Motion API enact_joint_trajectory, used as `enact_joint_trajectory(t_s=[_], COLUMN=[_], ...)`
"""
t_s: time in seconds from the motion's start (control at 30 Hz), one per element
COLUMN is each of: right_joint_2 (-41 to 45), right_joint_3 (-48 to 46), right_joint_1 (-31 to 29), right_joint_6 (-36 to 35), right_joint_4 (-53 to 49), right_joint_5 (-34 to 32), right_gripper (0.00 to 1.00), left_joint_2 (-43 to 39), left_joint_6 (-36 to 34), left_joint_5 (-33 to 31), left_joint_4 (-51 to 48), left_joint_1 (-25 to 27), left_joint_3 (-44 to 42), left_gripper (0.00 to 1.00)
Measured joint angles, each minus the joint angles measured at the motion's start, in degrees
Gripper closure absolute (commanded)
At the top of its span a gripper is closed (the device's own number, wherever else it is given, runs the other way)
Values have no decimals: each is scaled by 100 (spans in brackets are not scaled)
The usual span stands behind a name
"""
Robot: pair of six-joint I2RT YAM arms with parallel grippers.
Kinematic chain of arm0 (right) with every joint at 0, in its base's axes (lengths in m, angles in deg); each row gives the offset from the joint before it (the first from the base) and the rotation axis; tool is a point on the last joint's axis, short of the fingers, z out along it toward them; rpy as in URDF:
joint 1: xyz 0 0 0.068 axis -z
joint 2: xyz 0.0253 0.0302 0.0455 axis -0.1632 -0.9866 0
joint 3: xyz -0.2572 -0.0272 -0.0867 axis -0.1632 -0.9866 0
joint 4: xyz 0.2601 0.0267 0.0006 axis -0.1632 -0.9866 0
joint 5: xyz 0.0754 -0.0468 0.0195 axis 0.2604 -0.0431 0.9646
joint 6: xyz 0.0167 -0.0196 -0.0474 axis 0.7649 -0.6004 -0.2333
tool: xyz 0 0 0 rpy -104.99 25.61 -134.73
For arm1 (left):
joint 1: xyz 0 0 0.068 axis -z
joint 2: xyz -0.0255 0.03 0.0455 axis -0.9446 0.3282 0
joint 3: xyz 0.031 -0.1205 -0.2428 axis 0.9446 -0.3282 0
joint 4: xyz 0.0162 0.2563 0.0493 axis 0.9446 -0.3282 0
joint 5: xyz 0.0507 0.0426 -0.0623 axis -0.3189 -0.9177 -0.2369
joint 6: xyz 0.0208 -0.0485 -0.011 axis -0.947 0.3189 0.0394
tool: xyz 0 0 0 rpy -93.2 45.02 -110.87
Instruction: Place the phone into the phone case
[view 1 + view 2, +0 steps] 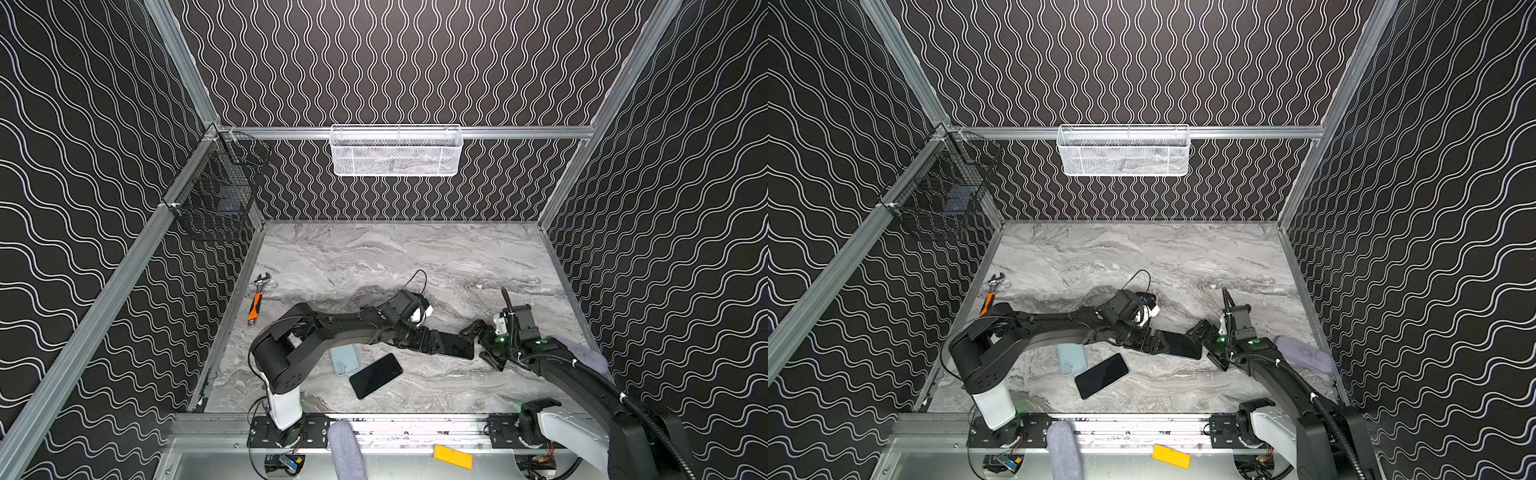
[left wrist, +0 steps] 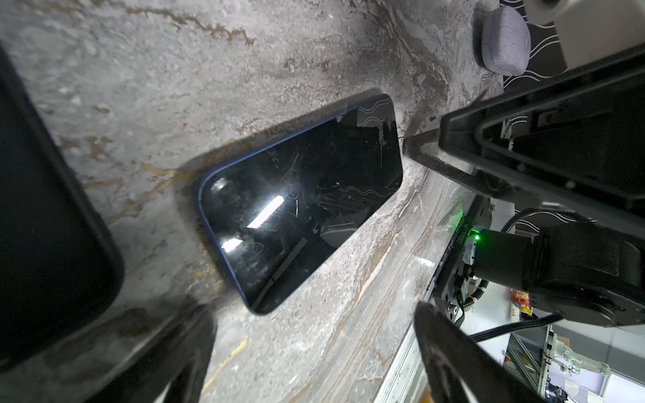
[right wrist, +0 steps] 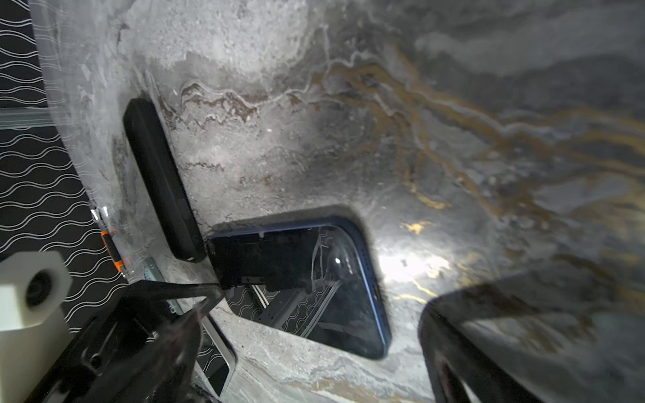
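Observation:
A dark-screened phone [image 1: 457, 345] [image 1: 1183, 345] with a blue rim lies flat on the marble table [image 1: 374, 257] between my two grippers. My left gripper [image 1: 438, 344] [image 2: 314, 310] is open at the phone's [image 2: 300, 199] left end, nothing between its fingers. My right gripper [image 1: 478, 347] [image 3: 323, 303] is open too, its jaws either side of the phone's [image 3: 349, 314] right end. A light blue phone case [image 1: 345, 360] [image 1: 1071, 358] lies partly under the left arm. Beside it lies a flat black slab [image 1: 376, 376] [image 3: 160, 181]; phone or case, I cannot tell.
An orange-handled wrench [image 1: 257, 303] lies by the left wall. A white mesh basket [image 1: 397, 151] hangs on the back wall and a black wire basket [image 1: 216, 195] on the left. A grey pad [image 1: 586, 353] sits at the right edge, a yellow block [image 1: 453, 456] on the front ledge.

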Motion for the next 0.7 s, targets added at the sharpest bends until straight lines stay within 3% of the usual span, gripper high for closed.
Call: enact_joint_trajectory(t_s=[0.7], right_joint_2=[-667], right_joint_3=[-133], right_joint_1=[17], right_joint_6=[-190], right_joint_4=[1244], right_joint_5=[330], right_gripper=[0], left_joint_2=[85], left_joint_6=[179], left_joint_5=[-4], left_joint_4=[848], left_joint_1=[-31], left_joint_3=[-278], left_gripper=[7])
